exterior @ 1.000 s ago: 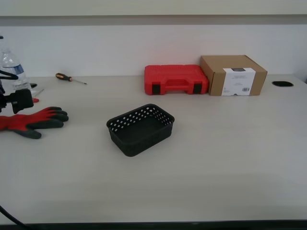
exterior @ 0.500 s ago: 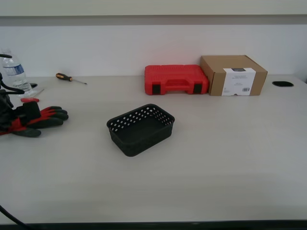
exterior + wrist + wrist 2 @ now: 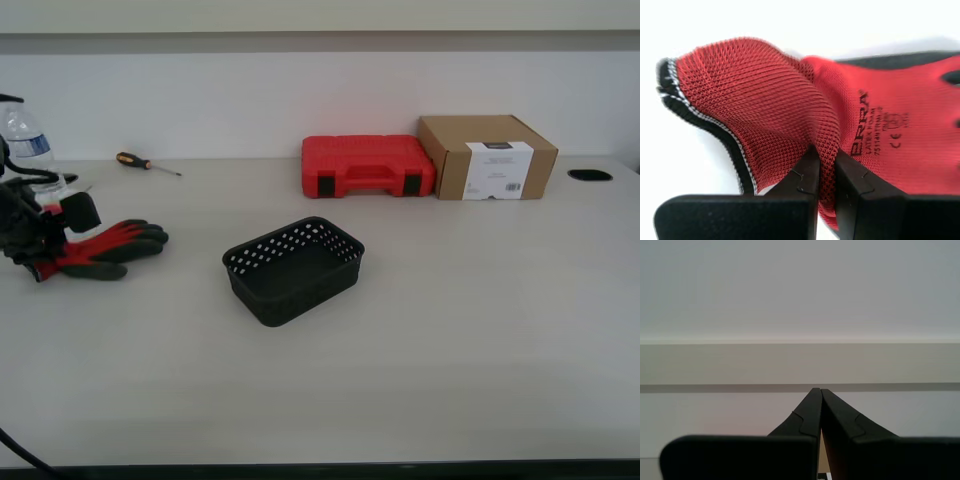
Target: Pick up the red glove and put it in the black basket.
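Observation:
The red glove (image 3: 112, 247) lies at the exterior view's left on the table, its dark fingers pointing toward the black basket (image 3: 292, 270), which stands empty near the middle. My first gripper (image 3: 42, 250) is shut on the glove's cuff end; in the first wrist view the jaws pinch a fold of the red knit (image 3: 826, 165) of the red glove (image 3: 790, 110). My second gripper (image 3: 820, 395) is shut and empty, facing a wall; it does not show in the exterior view.
A red plastic tool case (image 3: 367, 165) and a cardboard box (image 3: 487, 156) stand at the back. A screwdriver (image 3: 146, 163) lies at the back left, a water bottle (image 3: 27, 148) at the far left. A dark hole (image 3: 588, 175) is at the back right.
My first gripper came down onto the glove's cuff, closed on it, and has drawn the glove to the right, toward the basket.

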